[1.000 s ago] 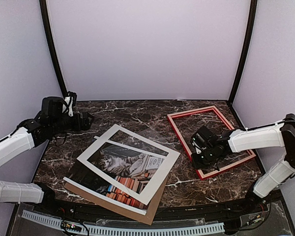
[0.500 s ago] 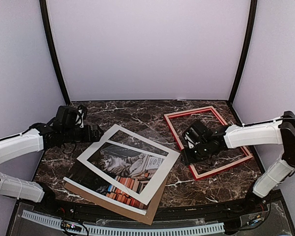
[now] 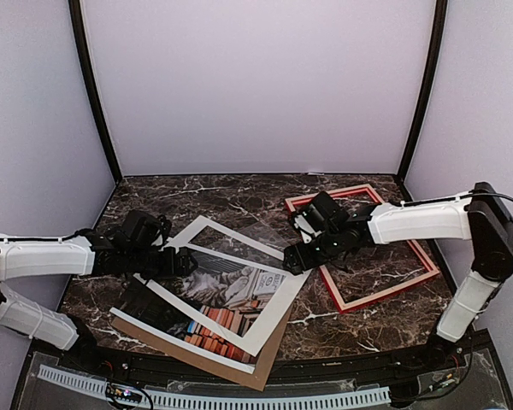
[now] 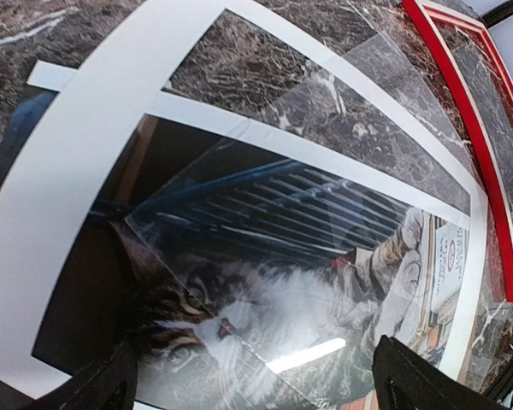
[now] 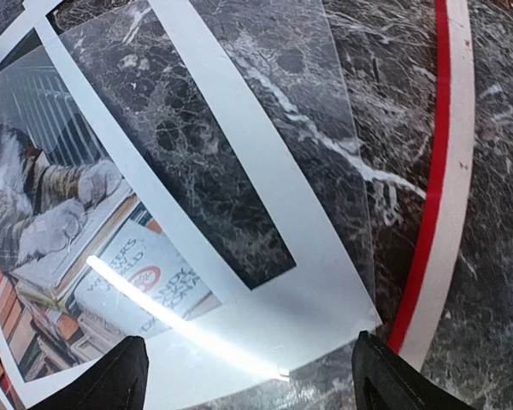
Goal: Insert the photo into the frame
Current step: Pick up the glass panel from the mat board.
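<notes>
We see a dark marble tabletop (image 3: pixel 239 192) carrying everything. The red frame (image 3: pixel 393 290) lies flat on its right half, with only marble showing inside it. At the near left sits a brown board (image 3: pixel 265 363), and a white mat (image 3: pixel 278 316) lies askew on top of the pile. The photo (image 3: pixel 218 286) lies face up on the board and partly under the mat, well outside the frame. We see the cat and books through the mat's cut-out. A clear sheet (image 5: pixel 295 77) covers the mat's far part, its corner just beside the frame's left rail. The left gripper (image 3: pixel 186 263) hangs low over the mat's left border, released, jaws wide apart. The right gripper (image 3: pixel 295 259) hangs over the mat's right corner, likewise spread wide and grasping nothing.
</notes>
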You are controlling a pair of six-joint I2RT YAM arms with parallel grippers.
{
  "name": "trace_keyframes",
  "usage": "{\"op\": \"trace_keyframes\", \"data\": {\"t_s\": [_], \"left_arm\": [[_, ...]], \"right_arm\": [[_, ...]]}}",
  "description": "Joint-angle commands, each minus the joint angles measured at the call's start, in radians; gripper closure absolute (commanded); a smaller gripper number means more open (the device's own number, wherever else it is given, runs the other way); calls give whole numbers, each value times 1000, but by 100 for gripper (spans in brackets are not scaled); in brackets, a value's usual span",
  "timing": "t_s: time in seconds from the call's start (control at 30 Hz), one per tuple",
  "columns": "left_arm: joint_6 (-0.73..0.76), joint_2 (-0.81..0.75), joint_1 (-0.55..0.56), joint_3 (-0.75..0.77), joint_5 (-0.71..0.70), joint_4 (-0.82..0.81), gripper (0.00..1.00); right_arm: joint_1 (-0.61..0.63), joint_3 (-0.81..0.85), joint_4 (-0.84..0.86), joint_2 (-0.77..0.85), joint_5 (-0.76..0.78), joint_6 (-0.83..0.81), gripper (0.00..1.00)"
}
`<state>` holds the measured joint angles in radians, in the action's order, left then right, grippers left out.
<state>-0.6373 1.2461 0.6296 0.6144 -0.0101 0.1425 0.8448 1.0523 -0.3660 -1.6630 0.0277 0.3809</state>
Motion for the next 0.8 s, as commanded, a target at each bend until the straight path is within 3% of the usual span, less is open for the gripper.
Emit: {"op": "trace_keyframes", "data": {"t_s": [0.0, 0.3, 0.77], "left_arm": [[-95, 11, 29, -30, 60, -73, 2], [-214, 22, 100, -82, 70, -166, 4], [-335, 95, 151, -123, 101, -283, 8]], "right_arm": [[2, 109, 23, -112, -9, -65, 17], [-63, 213, 0, -251, -43, -98, 16], [-99, 181, 18, -302, -146, -99, 16]]}}
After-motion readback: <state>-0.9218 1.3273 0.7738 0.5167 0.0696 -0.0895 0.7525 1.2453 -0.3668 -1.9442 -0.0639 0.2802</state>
